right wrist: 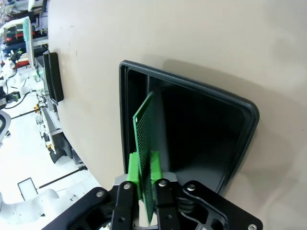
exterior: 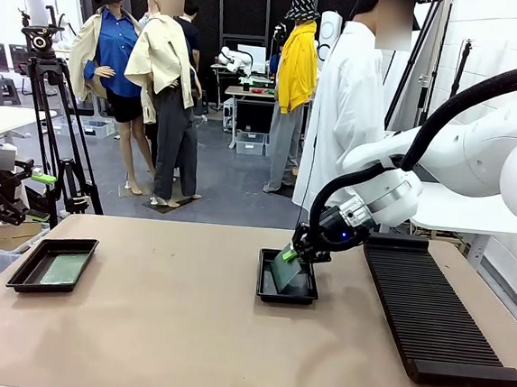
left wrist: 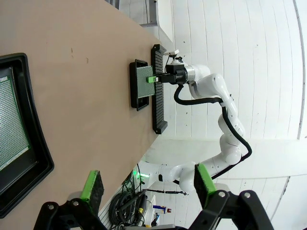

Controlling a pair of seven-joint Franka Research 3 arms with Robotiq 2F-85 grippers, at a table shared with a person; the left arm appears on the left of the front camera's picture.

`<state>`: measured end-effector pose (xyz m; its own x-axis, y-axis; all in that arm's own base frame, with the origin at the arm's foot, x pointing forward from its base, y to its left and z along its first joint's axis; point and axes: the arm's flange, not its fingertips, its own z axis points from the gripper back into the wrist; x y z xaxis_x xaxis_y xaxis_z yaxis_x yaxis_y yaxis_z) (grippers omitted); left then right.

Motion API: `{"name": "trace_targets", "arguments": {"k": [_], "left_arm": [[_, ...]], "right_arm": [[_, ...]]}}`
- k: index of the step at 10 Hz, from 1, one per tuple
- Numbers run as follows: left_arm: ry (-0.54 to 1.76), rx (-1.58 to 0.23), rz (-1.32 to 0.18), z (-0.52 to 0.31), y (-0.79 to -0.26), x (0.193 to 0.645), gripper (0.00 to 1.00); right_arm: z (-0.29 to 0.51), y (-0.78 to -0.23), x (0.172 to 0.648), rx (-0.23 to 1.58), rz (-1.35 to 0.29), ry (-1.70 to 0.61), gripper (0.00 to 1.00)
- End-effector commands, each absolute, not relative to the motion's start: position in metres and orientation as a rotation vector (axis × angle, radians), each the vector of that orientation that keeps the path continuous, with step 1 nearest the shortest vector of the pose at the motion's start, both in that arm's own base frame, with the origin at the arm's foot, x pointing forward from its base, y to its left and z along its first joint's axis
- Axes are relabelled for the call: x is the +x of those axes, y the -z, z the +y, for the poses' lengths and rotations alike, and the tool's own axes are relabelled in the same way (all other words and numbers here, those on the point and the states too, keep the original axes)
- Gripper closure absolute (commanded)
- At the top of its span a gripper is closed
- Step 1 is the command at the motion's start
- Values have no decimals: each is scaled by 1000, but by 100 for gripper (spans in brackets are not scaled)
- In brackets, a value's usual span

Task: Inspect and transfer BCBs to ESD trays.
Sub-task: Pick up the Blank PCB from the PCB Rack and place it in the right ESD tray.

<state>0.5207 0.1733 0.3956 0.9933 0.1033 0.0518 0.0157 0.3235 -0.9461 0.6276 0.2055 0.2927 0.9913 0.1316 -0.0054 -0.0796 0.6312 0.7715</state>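
Right pincer [right wrist: 144, 168], pads [right wrist: 133, 165] partly behind tilted BCB [right wrist: 143, 129].

Black ribbed rack [exterior: 430, 308] at right of tan table [exterior: 183, 332]

Robot lab: camera tripod [exterior: 41, 64], workbench [exterior: 252, 92]

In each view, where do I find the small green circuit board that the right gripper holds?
Front view: the small green circuit board, held by the right gripper, tilts over the glossy black plastic tray, right of centre.
Left wrist view: the board is upper centre, far off.
Right wrist view: the board stands edge-on, lower centre.
Shared landmark: that tray.
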Motion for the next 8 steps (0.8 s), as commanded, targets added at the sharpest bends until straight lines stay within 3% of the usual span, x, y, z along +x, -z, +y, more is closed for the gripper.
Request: {"name": "trace_targets", "arguments": {"k": [1,3,8], "left_arm": [[-59,-1241,-113,173,-398,520,0],[-59,-1241,-113,173,-398,520,0],[-59,-1241,-113,173,-398,520,0]], "right_arm": [[215,-308,626,826,84,-93,40],[225,-321,621,772,94,-85,1],[243,-351,609,607,142,0,0]]}}
